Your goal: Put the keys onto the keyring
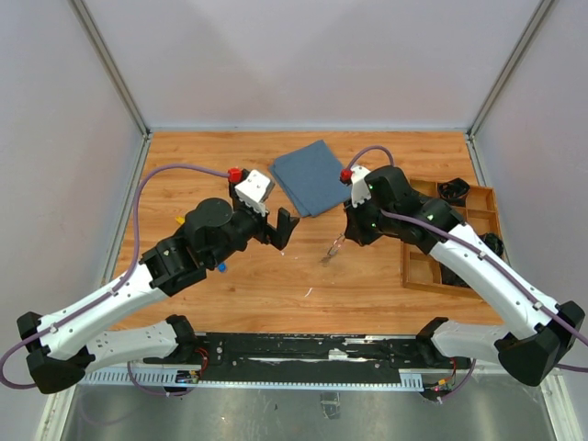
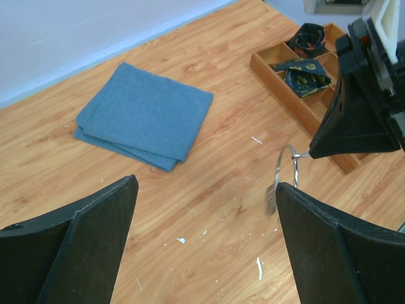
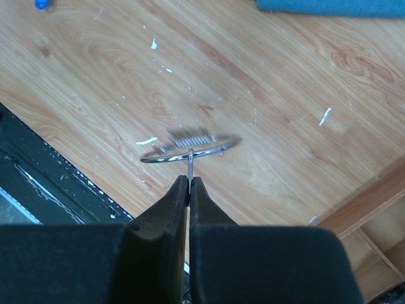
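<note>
The keyring [image 3: 190, 151] is gleaming as thin polished metal wire, while the right end effector [image 3: 189, 180] is showing matt black plastic. The counter [image 3: 126, 69] is shining softly as smooth wood-grain board; the blue cloth [image 2: 145, 117] is looking matt and woven, the tray [image 1: 405, 266] plain brown wood

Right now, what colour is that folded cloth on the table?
Blue cloth, clearest in left wrist view.

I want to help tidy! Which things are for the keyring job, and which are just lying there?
For the job: keyring, pinched in right claw; blue key tag; yellow key tag; left claw.
Lying about: blue cloth; wooden tray; dark bundles inside it.
</note>
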